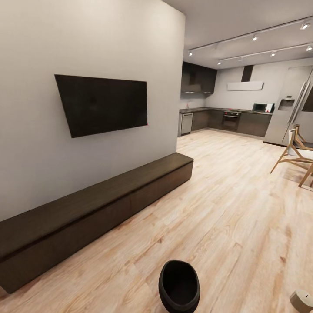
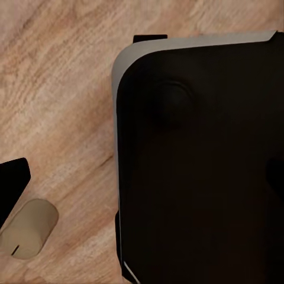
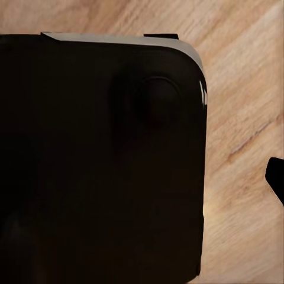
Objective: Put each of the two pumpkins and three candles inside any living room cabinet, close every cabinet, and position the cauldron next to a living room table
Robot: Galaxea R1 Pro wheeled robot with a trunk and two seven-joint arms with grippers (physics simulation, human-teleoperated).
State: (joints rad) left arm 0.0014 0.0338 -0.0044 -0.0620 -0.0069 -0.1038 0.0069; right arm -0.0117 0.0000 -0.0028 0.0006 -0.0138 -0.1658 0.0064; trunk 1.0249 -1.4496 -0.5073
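Note:
The cabinet [image 1: 100, 204] is a long, low, dark-brown unit running along the white wall under the television, and its plain front panels all look shut. On the wood floor just ahead of me stands the black cauldron [image 1: 178, 287], round and open-topped. A beige candle [image 1: 301, 300] sits on the floor at the lower right. In the left wrist view a beige candle [image 2: 26, 229] stands upright on the floor beside my dark base [image 2: 201, 165]. The pumpkins and the table are out of view.
A black television [image 1: 102, 103] hangs on the wall above the cabinet. A wooden chair [image 1: 295, 152] stands at the right. Beyond lies a kitchen with dark counters [image 1: 226, 119] and a steel fridge [image 1: 291, 104]. Wide wood floor [image 1: 226, 195] stretches between.

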